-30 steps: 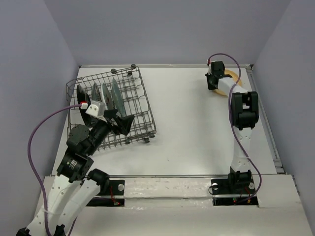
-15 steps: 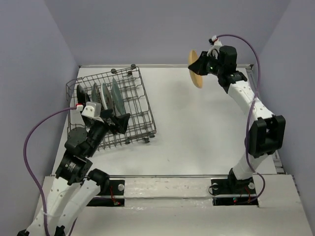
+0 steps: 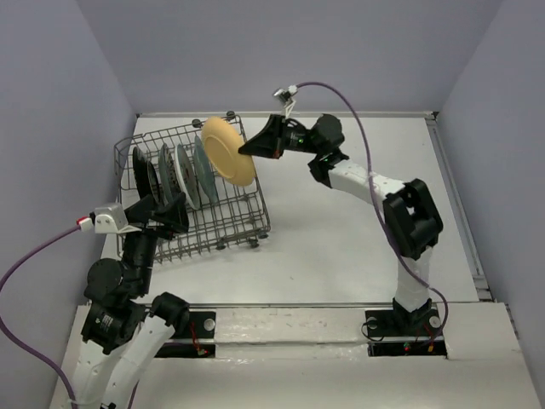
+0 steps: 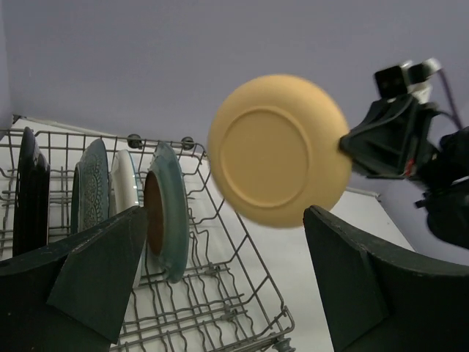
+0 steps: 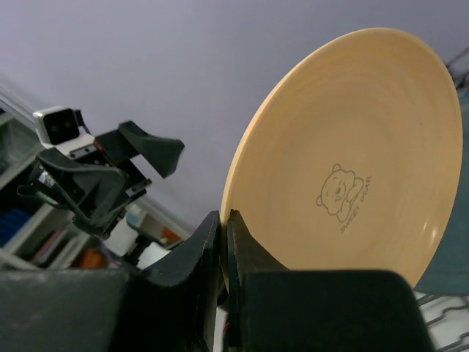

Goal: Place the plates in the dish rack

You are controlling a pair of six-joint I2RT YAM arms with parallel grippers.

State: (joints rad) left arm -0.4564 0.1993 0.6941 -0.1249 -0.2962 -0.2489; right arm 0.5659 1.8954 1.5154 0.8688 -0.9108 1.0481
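Note:
The yellow-orange plate [image 3: 227, 151] hangs on edge in the air over the far right part of the grey wire dish rack [image 3: 243, 213]. My right gripper [image 3: 254, 148] is shut on its rim; the right wrist view shows the jaws [image 5: 223, 216] pinching the plate [image 5: 352, 161]. Standing in the rack are the black-rimmed plate [image 3: 139, 166], the floral plate [image 3: 165, 166], the white plate [image 3: 181, 169] and the teal plate [image 3: 203, 170]. My left gripper [image 3: 168, 213] is open and empty above the rack's near left edge, facing the rack [image 4: 220, 293] and the yellow-orange plate [image 4: 278, 150].
The white table [image 3: 358, 230] spreads right of the rack, with a raised rail [image 3: 456, 204] along its right side. Purple walls close in on three sides. The rack sits skewed, with small black wheels [image 3: 255, 241] at its near edge.
My right arm lifted the yellow-orange plate from the far right corner and swung it left to above the rack. My left gripper moved left above the rack and rose a little.

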